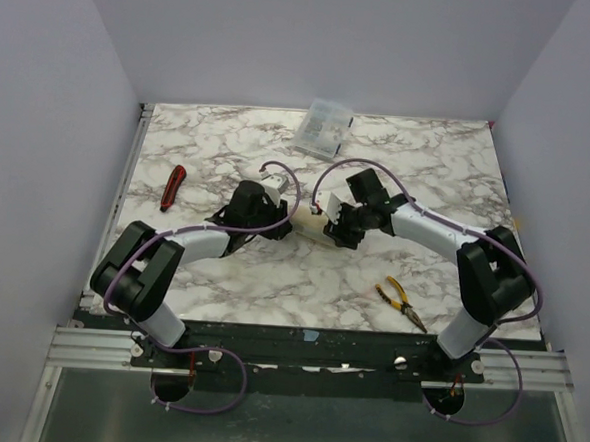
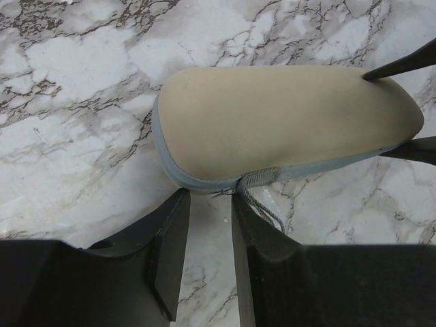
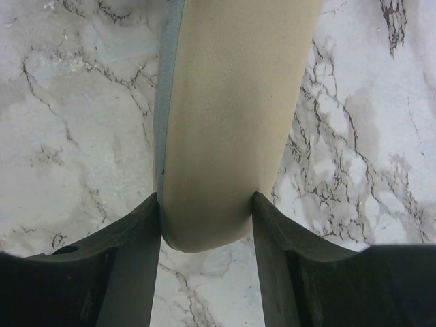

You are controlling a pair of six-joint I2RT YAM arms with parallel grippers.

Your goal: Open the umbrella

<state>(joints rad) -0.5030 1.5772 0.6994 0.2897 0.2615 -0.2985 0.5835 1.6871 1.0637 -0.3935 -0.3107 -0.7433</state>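
Note:
The umbrella point(image 1: 310, 226) lies folded mid-table as a cream oblong bundle point(image 2: 286, 122) with a grey-blue zip edge. My left gripper point(image 2: 210, 194) stands at its long side, jaws a narrow gap apart, tips touching the zip edge. The small metal zip pull point(image 2: 226, 193) sits between the tips, and its grey cord point(image 2: 262, 204) drapes over the right finger; nothing is clamped. My right gripper point(image 3: 206, 197) is shut on the umbrella's rounded end point(image 3: 225, 122), one finger pressed on each side. Its fingertips point(image 2: 402, 65) show at the far end in the left wrist view.
A clear plastic box point(image 1: 323, 129) stands at the back of the marble table point(image 1: 221, 287). A red-handled tool point(image 1: 172, 186) lies at the left, and yellow-handled pliers point(image 1: 400, 303) lie front right. White walls close in three sides.

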